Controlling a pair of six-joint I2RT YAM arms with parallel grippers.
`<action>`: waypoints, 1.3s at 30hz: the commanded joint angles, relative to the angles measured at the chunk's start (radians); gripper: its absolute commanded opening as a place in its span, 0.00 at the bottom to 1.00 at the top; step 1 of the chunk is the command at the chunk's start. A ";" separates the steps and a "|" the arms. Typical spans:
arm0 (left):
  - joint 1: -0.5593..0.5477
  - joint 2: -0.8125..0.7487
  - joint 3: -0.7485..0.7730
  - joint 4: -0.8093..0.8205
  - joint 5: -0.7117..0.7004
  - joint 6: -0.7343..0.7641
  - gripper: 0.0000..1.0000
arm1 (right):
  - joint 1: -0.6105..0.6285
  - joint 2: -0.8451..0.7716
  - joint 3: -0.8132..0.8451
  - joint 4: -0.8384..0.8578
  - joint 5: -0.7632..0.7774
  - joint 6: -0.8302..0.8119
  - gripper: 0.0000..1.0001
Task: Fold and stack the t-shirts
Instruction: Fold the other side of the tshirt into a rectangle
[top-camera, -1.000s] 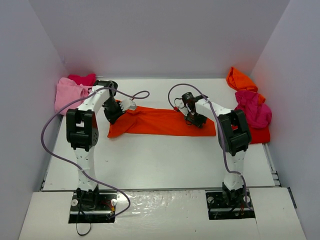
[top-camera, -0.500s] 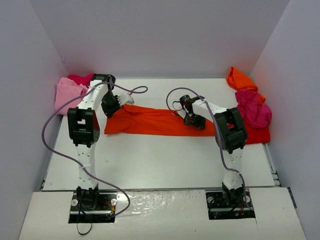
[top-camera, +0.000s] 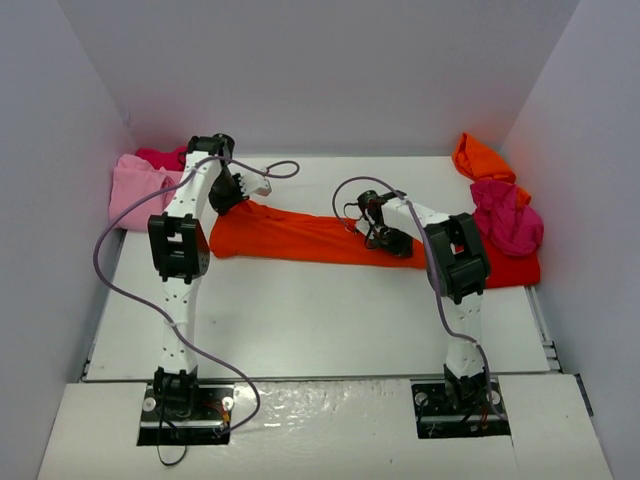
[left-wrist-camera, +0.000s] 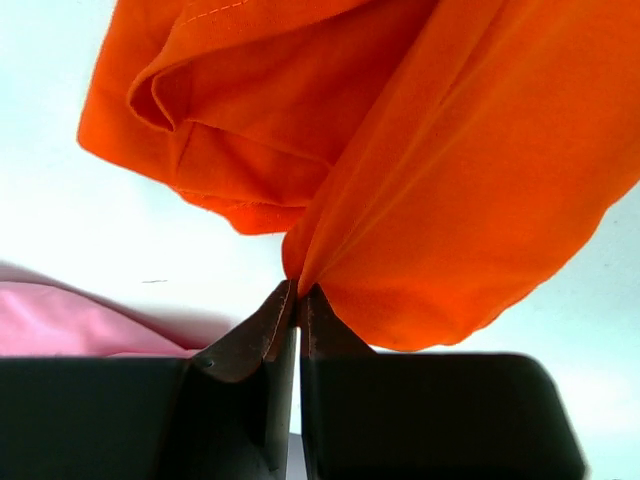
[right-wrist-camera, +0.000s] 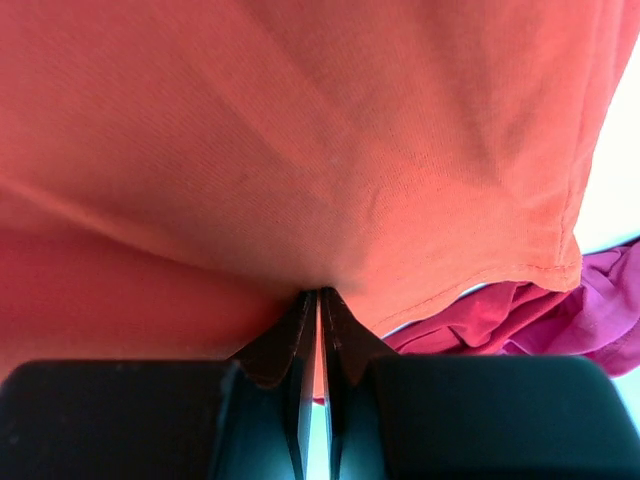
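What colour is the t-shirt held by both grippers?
The t-shirt is bright orange-red; top external view.

A robotics lab cell: bare white walls (top-camera: 330, 80) around a white table (top-camera: 320, 320), left arm (top-camera: 178, 250) and right arm (top-camera: 458, 262) bolted at its near edge.

Right wrist: you've got the right end effector (right-wrist-camera: 318, 303) clamped on the orange-red t-shirt (right-wrist-camera: 300, 130).
You're looking at both dark fingers (right-wrist-camera: 275, 350) pressed tip to tip at bottom centre, with only a thin slit between them and a fold of the cloth pinched at the tips. Creases fan up and outward from that pinch point, and the fabric fills nearly your whole frame. Its stitched hem (right-wrist-camera: 500, 275) runs along the lower right and turns up the right side. Just past the hem at lower right you can see a crumpled magenta t-shirt (right-wrist-camera: 530, 320). The pale surface (right-wrist-camera: 618, 190) shows as a narrow strip at the right edge.
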 joint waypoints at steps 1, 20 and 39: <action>-0.017 -0.052 0.066 -0.149 -0.042 0.093 0.00 | -0.013 0.103 -0.024 -0.008 -0.079 0.020 0.04; -0.057 0.117 0.132 -0.027 -0.069 0.117 0.35 | -0.014 0.124 0.006 -0.008 -0.083 0.041 0.05; -0.053 -0.149 0.048 0.271 -0.046 -0.038 0.62 | -0.019 0.048 0.045 -0.007 -0.070 0.059 0.09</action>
